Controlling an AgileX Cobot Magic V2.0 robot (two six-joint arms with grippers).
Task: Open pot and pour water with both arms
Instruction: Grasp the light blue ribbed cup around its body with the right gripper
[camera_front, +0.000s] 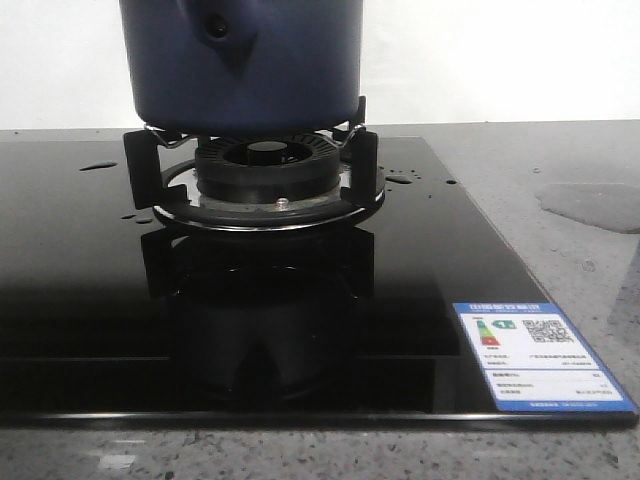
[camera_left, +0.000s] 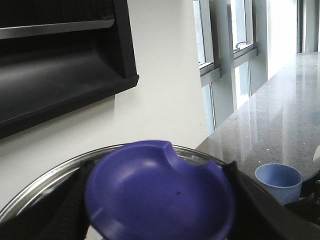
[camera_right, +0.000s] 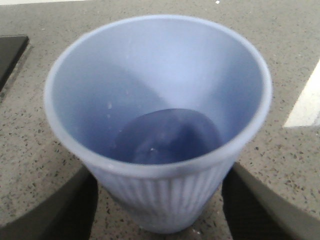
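Squarely on the burner (camera_front: 265, 175) sits the matte navy pot (camera_front: 240, 65); left pincer (camera_left: 160, 200) grips its lid (camera_left: 160, 192), right pincer (camera_right: 160, 200) clasps a pale cup (camera_right: 160, 120)

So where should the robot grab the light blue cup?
Around the ribbed wall of the cup, below the rim, coming from the side with one finger on each flank. It stands upright and tapers downward, so the wider rim helps stop slipping. The right gripper already straddles it.
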